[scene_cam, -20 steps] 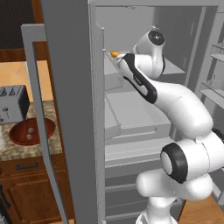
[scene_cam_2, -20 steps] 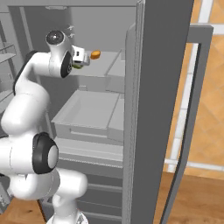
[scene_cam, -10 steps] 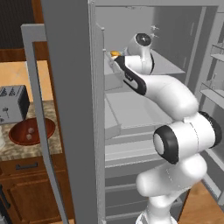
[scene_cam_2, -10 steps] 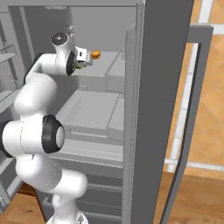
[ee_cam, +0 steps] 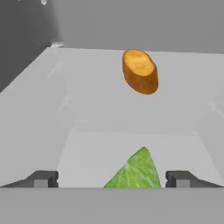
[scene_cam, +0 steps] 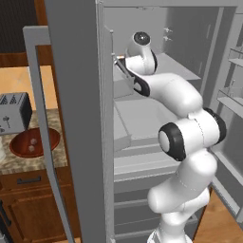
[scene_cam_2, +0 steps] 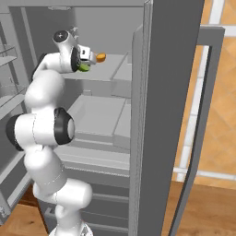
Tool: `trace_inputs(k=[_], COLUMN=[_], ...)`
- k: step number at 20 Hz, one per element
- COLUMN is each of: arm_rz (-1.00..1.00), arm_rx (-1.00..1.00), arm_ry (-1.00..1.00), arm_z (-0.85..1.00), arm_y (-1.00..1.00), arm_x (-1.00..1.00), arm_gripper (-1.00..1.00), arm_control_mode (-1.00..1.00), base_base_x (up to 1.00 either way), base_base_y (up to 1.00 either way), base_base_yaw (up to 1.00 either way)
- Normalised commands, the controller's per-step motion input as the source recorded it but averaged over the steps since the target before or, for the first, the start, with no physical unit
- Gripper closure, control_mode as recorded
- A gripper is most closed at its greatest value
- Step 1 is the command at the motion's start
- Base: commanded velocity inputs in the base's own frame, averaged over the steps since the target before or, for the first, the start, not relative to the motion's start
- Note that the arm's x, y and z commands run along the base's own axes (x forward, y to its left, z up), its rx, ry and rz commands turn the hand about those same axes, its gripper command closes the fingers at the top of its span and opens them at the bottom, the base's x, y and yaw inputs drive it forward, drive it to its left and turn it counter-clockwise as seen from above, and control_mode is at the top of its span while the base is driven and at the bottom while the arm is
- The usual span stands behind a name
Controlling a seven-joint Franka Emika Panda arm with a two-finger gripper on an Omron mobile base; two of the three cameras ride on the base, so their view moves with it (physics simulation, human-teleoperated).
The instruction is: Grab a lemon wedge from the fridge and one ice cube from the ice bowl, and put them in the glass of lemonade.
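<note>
A: Where's the lemon wedge [ee_cam: 134,172]?

B: On the upper shelf [ee_cam: 131,113] inside the fridge [scene_cam_2: 171,69], at 6 o'clock in the hand view, between the gripper [ee_cam: 112,178]'s two spread fingertips [ee_cam: 41,178]. Neither appears to touch it.

A: How do we grab it well?

B: I'd say keep it centred, ease a little further over it, then close evenly so it doesn't squirt sideways. Stay clear of the orange piece [ee_cam: 140,71], which lies near it towards 12.

A: Which way does it point?

B: Its tip points to 12 o'clock, away from the hand. The long axis seems to run 6 to 12, though its base is hidden.
</note>
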Motion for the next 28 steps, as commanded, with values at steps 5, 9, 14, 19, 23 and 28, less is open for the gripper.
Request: trace_inputs(k=[5,9,14,19,23,28], arm_rz=[-0.20,-0.21,-0.21,-0.13,-0.02,0.02], arm_rx=[-0.04,-0.02,-0.01,0.00,0.00,0.00], arm_ry=[0.09,0.09,0.02,-0.03,-0.12,-0.11], arm_z=[-0.35,-0.43,-0.39,-0.31,-0.44,0.01], arm_y=[-0.18,-0.28,-0.51,-0.78,-0.70,-0.34], arm_x=[0.01,-0.01,-0.25,-0.70,-0.89,-1.00], arm_gripper=[1.00,1.00,1.00,1.00,1.00,1.00], arm_control_mode=[-1.00,-1.00,-1.00,-1.00,-1.00,-1.00], base_base_x=[0.00,0.00,0.00,0.00,0.00,0.00], base_base_y=[0.00,0.00,0.00,0.00,0.00,0.00], base_base_yaw=[0.00,0.00,0.00,0.00,0.00,0.00])
